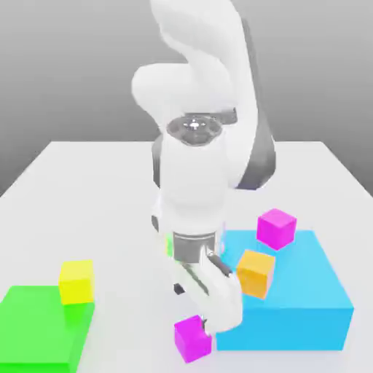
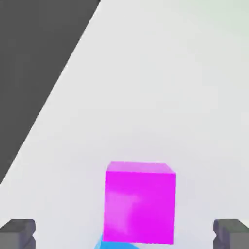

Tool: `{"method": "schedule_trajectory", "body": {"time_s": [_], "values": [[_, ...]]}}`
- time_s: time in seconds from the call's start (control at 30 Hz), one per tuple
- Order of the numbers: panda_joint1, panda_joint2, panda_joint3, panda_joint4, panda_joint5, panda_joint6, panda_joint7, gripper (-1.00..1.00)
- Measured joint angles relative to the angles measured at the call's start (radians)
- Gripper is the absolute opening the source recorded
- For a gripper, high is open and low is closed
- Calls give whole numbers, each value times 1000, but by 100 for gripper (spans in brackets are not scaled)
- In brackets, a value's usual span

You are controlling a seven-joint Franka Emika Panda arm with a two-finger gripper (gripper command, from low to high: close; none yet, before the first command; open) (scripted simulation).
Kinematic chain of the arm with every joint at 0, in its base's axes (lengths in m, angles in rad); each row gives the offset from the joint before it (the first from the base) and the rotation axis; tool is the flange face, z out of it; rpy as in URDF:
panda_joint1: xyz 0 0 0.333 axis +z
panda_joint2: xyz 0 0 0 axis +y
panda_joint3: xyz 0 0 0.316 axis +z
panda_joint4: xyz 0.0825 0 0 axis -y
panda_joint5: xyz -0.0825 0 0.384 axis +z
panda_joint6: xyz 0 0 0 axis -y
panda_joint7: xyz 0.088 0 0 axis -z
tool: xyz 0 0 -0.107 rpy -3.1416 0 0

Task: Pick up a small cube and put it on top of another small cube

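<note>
Hovering over the near small cube (image 2: 140, 203) with fingers (image 2: 17, 232) wide open and empty, risk: clipping the blue block (image 1: 291, 288) just beside it.

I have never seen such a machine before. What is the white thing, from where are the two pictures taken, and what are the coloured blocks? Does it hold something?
The white thing is a robot arm in a computer simulation. It ends in a gripper with two fingers.

The exterior view comes from a camera standing off the arm. The hand view comes from a camera on the hand itself, looking past the fingers.

On the white table lie a large blue block and a flat green block. An orange cube and one magenta cube sit on the blue block; a yellow cube sits on the green one. A second magenta cube lies on the table by the blue block.

The gripper is open and holds nothing. The fingers stand wide apart on either side of the second magenta cube, not touching it.
</note>
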Motion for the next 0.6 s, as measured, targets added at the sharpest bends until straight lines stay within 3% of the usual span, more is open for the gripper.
{"method": "schedule_trajectory", "body": {"time_s": [0.07, 0.1, 0.33, 0.6], "values": [[15, 72, -18, 13, -15, 57, 15, 0], [21, 104, -26, 20, -20, 82, 20, -100], [22, 111, -27, 21, -23, 89, 22, -100], [-27, -87, 18, 4, 50, -101, -111, -100]]}}
